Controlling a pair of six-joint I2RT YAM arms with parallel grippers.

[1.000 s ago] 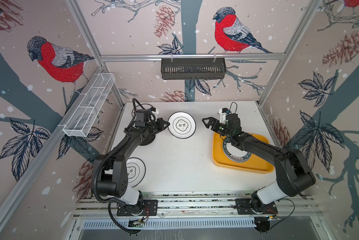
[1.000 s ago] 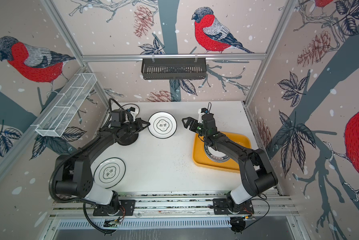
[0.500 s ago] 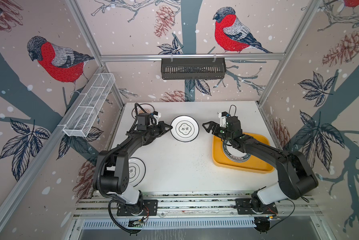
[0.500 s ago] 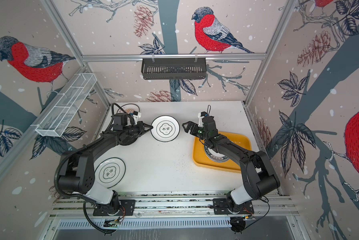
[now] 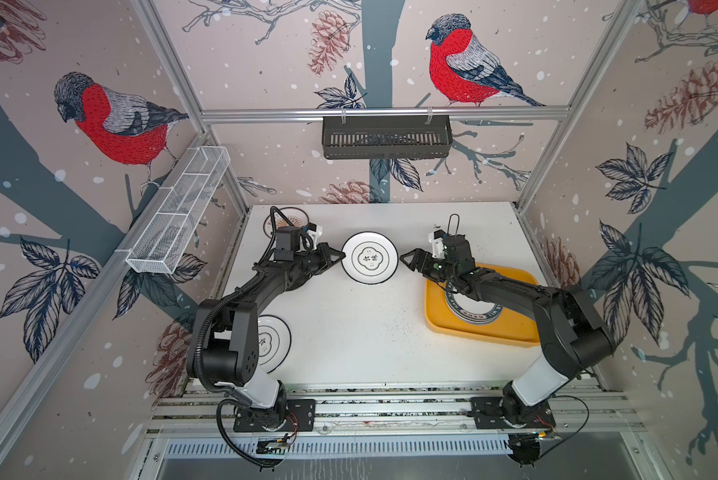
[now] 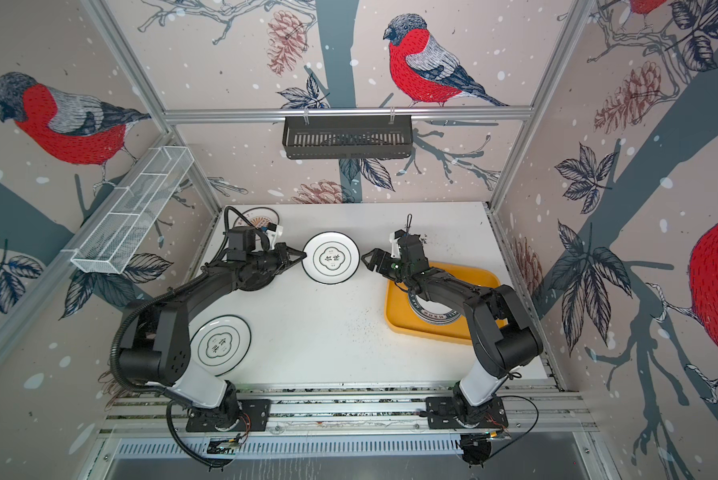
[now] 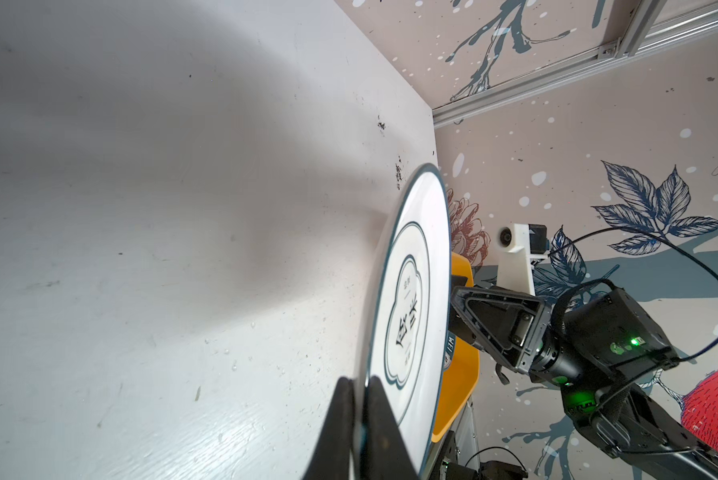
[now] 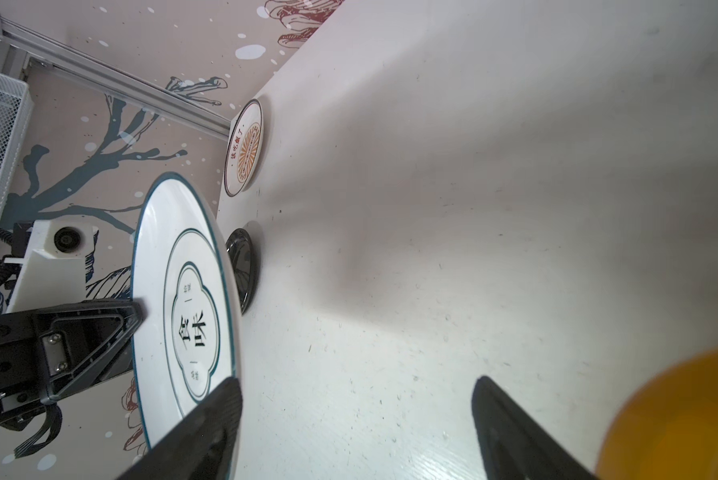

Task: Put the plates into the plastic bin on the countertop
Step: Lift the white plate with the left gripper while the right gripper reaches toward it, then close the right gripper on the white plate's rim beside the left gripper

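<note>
left gripper [image 5: 336, 258] clamped thin on the rim of the flower plate [image 5: 369, 257]; plate is held clear of the bench [image 5: 349, 332], roughly level, over the middle and nearer the back edge; right gripper [image 5: 406, 262] has jaws wide, mouth at the opposite rim, one finger alongside the plate edge in the right wrist view; can't tell if it touches; reads as a mid-air handover; bin [image 5: 435, 311] sits by the right edge, one lettered-rim plate [image 5: 471, 312] lying flat in it; outside the bin: second flower plate [image 6: 221, 345] near the front-left corner, sunburst plate [image 8: 245, 149] at the back-left corner, black plate [image 8: 243, 270] on the bench under the left arm; handling guess: rigid, glossy so probably slippery, chips or breaks if dropped; weight hangs off a one-sided rim pinch so it will want to tilt; take it at the rim, one finger above and one below, deep past the lip; right should close fully before left lets go; then lower flat onto the plate in the bin, no drop
</note>
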